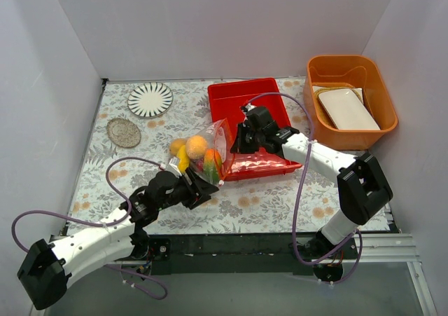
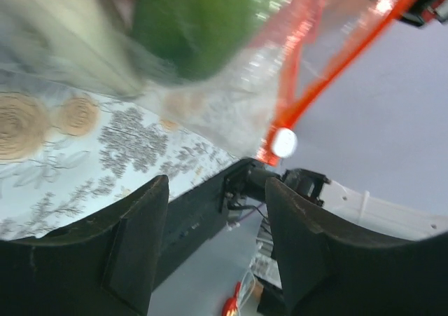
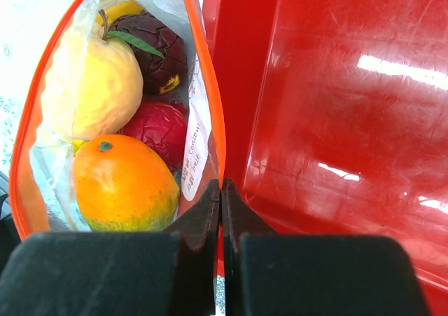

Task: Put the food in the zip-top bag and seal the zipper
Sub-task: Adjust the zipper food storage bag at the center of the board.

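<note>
Since the food already lay inside it, the zip-top bag (image 1: 203, 148) seemed ready for sealing. It stood on the desk (image 1: 280, 205), just beside the red tray (image 1: 238, 95) and between the two arms. The right end effector (image 3: 221, 184) had its fingers pressed together on the zipper (image 3: 214, 102) partway along one side of the mouth, a good anchor if held taut. The left end effector (image 1: 207, 187) had its fingers apart with nothing between them, low beside the white slider (image 2: 283, 142). To do this well, it would probably need to close on the slider alone, not the floppy film, and draw it straight along the strip against the right arm's pull. The bag was clear and crinkled, with its orange-red mouth gaping. Inside showed an orange mango (image 3: 122, 183), a yellow fruit (image 3: 91, 85), a red apple (image 3: 161, 128) and a dark plum (image 3: 150, 50).
</note>
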Controlling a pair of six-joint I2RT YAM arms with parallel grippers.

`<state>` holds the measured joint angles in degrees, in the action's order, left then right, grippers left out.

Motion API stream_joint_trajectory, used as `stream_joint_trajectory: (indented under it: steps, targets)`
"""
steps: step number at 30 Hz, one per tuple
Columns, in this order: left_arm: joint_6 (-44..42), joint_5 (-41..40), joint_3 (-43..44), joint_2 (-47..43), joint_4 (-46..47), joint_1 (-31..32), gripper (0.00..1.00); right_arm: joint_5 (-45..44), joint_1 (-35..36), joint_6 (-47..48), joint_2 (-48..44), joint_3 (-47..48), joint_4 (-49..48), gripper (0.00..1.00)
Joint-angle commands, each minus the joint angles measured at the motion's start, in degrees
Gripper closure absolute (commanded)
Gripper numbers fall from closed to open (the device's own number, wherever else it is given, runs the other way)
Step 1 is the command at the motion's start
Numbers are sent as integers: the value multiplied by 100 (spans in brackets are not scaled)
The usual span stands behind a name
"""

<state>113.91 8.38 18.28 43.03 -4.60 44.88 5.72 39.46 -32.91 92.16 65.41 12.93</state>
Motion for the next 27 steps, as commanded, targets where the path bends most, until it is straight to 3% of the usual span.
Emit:
stream_joint_trajectory:
  steps: [1, 7, 20, 27]
  targets:
    - [1256, -731, -447, -136, 660, 47, 44, -27, -26, -41, -330, -107, -229, 99]
    - [1591, -1014, -677, 100, 1610, 73, 43, -9, -26, -49, -418, -151, -238, 99]
    - [2144, -1542, -853, 399, 2542, 512, 43, 52, -26, -49, -418, -107, -221, 99]
    - [2486, -1717, -870, 189, 1973, 767, 44, 17, -26, -58, -427, -63, -203, 99]
